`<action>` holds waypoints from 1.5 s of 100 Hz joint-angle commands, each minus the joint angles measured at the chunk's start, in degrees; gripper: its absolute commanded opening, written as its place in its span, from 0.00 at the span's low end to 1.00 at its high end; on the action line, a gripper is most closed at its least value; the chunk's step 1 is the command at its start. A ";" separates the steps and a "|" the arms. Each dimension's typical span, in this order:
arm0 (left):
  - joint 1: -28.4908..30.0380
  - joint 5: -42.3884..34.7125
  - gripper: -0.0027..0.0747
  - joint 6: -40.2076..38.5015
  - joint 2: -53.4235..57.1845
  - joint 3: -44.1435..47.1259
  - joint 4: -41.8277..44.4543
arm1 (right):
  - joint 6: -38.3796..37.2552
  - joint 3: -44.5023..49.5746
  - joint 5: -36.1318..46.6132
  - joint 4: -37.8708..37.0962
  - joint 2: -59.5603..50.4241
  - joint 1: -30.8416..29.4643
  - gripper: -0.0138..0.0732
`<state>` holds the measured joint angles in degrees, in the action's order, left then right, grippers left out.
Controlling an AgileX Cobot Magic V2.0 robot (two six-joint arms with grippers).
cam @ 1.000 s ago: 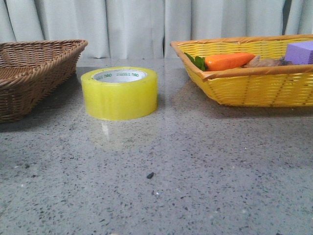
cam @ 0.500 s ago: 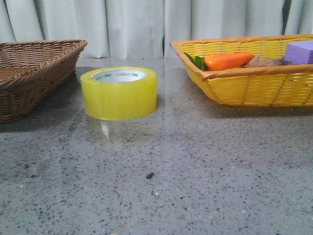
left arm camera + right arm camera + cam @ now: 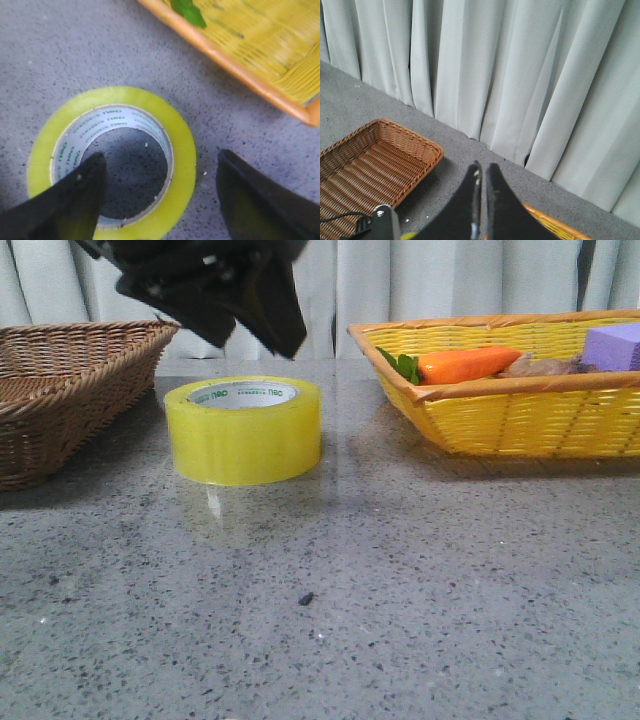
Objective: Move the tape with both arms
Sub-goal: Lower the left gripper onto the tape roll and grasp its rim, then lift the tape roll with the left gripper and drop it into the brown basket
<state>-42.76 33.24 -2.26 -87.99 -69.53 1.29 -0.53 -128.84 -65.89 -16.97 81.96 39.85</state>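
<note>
The tape (image 3: 245,430), a yellow roll with a white core and green lettering, lies flat on the grey table left of centre. My left gripper (image 3: 255,340) hangs just above it, dark and open. In the left wrist view the tape (image 3: 182,145) is right below the left gripper (image 3: 160,157); one fingertip (image 3: 85,185) is over the roll's hole and the other is outside its rim. My right gripper (image 3: 482,167) is shut and empty, held high, and does not show in the front view.
A brown wicker basket (image 3: 70,390) stands at the left, also in the right wrist view (image 3: 375,165). A yellow basket (image 3: 520,410) at the right holds an orange carrot (image 3: 470,365) and a purple block (image 3: 612,345). A pale curtain (image 3: 400,290) hangs behind.
My left gripper has come down into the front view from the top left and now hangs over the tape. The tape has not moved.
</note>
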 commanded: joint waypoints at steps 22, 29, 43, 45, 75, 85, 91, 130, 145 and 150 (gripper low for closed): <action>-0.46 -2.18 0.60 3.16 -3.55 -3.47 -2.16 | 0.53 1.31 3.87 -1.96 -1.64 -0.40 0.07; -0.46 -2.18 0.60 3.28 -4.85 -3.47 -2.43 | 0.53 1.58 3.60 -1.96 -1.64 -0.40 0.07; -0.46 -2.54 0.60 3.38 -6.85 -3.47 -2.43 | 0.53 1.58 3.70 -1.96 -1.52 -0.40 0.07; -0.46 -2.63 0.60 3.40 -7.05 -3.47 -2.43 | 0.53 1.58 3.70 -1.96 -1.52 -0.40 0.07; -0.46 -4.94 0.22 3.64 -8.76 -3.49 -2.45 | 0.53 1.58 3.60 -1.96 -1.52 -0.40 0.07; -0.46 -5.04 0.10 3.64 -8.76 -3.49 -2.55 | 0.53 1.58 3.60 -2.11 -1.52 -0.40 0.07; -0.46 -5.04 0.05 3.64 -8.76 -3.49 -2.55 | 0.53 1.58 3.47 -2.10 -1.52 -0.40 0.07; -0.46 2.55 0.01 3.64 -7.44 -10.39 -2.01 | 0.53 1.58 3.47 -2.74 -1.52 -0.40 0.07; 0.85 5.34 0.01 3.64 -5.14 -15.36 -0.96 | 0.53 1.58 3.47 -2.74 -1.52 -0.40 0.07; 1.32 5.80 0.01 3.64 -4.15 -16.45 -0.84 | 0.53 1.58 3.47 -2.74 -1.52 -0.40 0.07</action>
<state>-42.32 41.39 1.53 -97.13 -81.85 -0.50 -0.53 -126.32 -66.47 -17.99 81.96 39.85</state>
